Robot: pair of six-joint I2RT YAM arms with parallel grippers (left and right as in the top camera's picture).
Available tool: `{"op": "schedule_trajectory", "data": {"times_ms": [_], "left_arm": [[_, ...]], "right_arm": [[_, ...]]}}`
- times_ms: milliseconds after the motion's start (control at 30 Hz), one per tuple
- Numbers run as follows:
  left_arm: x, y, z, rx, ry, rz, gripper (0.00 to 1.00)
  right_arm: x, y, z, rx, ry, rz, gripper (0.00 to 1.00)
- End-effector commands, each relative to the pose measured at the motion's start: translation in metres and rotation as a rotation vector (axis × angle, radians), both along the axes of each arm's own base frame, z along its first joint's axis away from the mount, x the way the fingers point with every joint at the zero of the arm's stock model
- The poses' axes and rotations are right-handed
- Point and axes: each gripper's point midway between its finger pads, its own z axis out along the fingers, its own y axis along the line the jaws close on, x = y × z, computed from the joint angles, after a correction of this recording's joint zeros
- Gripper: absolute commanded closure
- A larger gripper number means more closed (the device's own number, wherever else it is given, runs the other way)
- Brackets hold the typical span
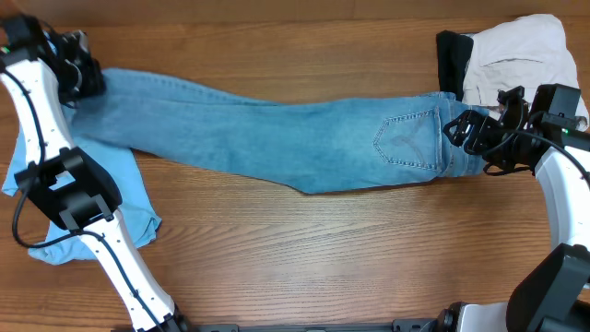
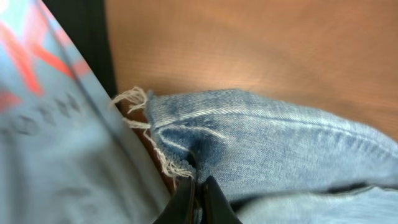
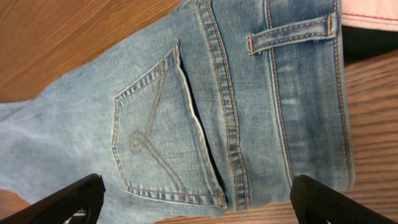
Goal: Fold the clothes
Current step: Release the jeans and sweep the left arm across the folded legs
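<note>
1. wood-grain table [image 1: 277, 249] lies under everything you see, brown and bare on the near side of the denim.
2. your left pincer [image 2: 198, 200] is pinched tight on a fold of the jeans [image 2: 267, 149] just beside the frayed hem [image 2: 140, 102]. only its dark tips show at the bottom edge, so you cannot tell how much cloth is caught.
3. from overhead, the left pincer [image 1: 88, 81] sits at the far left end of the leg, its tips hidden under its own black body.
4. your right pincer [image 3: 199, 202] stands wide, one dark finger cut off at each lower corner of the wrist view, with the back pocket [image 3: 165, 130] between them. you cannot tell whether either finger touches the denim.
5. overhead, the right pincer [image 1: 464, 129] is at the waistband end.
6. the jeans [image 1: 277, 134] lie stretched across the table, hem at the left, waist at the right.
7. a pale-blue t-shirt [image 1: 129, 194] lies under the hem end, partly hidden by your left arm. up close its red and grey print [image 2: 37, 81] is too blurred to read.
8. beige trousers [image 1: 516, 55] and a black garment [image 1: 450, 60] lie bunched in the far right corner, just beyond the waistband.
</note>
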Motion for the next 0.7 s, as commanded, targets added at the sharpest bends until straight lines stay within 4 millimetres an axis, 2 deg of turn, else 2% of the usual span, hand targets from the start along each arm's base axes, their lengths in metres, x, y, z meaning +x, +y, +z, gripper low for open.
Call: {"op": "schedule_trajectory", "data": {"times_ms": [0, 67, 133, 167, 233, 300, 400, 467, 533, 567, 600, 633, 667], "left_arm": [[-0.006, 0.015, 0.087, 0.135, -0.1, 0.082, 0.96], [-0.019, 0.023, 0.102, 0.199, -0.078, 0.114, 0.96], [-0.028, 0.019, 0.116, 0.197, -0.08, 0.14, 0.96], [-0.029, 0.014, 0.115, 0.183, -0.076, 0.132, 0.96], [-0.025, -0.013, 0.113, 0.123, -0.07, 0.079, 0.96], [-0.014, -0.05, 0.113, 0.1, -0.074, 0.009, 0.96], [0.002, -0.123, 0.112, 0.095, -0.08, -0.128, 0.96], [0.006, -0.17, 0.111, 0.079, -0.078, -0.193, 0.96], [0.007, -0.211, 0.104, 0.058, -0.056, -0.239, 0.96], [0.005, -0.229, 0.101, 0.052, -0.045, -0.265, 0.96], [0.004, -0.248, 0.097, 0.047, -0.033, -0.294, 0.96], [-0.001, -0.28, 0.092, 0.043, -0.019, -0.348, 0.96], [-0.006, -0.303, 0.088, 0.041, -0.006, -0.383, 0.96]], "right_arm": [[0.004, 0.0, 0.01, -0.015, -0.029, 0.002, 0.0], [0.004, 0.0, 0.01, -0.014, -0.026, 0.002, 0.0], [0.002, 0.0, 0.009, -0.012, -0.019, 0.002, 0.0], [0.001, 0.0, 0.009, -0.01, -0.015, 0.003, 0.0], [0.001, 0.001, 0.008, -0.009, -0.011, 0.003, 0.0], [0.001, 0.001, 0.008, -0.009, -0.01, 0.003, 0.0], [0.001, 0.001, 0.008, -0.008, -0.01, 0.002, 0.0], [0.002, 0.003, 0.01, 0.001, -0.022, 0.008, 0.0], [0.009, 0.01, 0.02, 0.043, -0.068, 0.034, 0.0], [0.013, 0.012, 0.028, 0.059, -0.092, 0.046, 0.0], [0.021, 0.013, 0.046, 0.065, -0.132, 0.056, 0.0], [0.028, 0.012, 0.066, 0.063, -0.169, 0.064, 0.0], [0.034, 0.011, 0.089, 0.05, -0.207, 0.067, 0.0]]}}
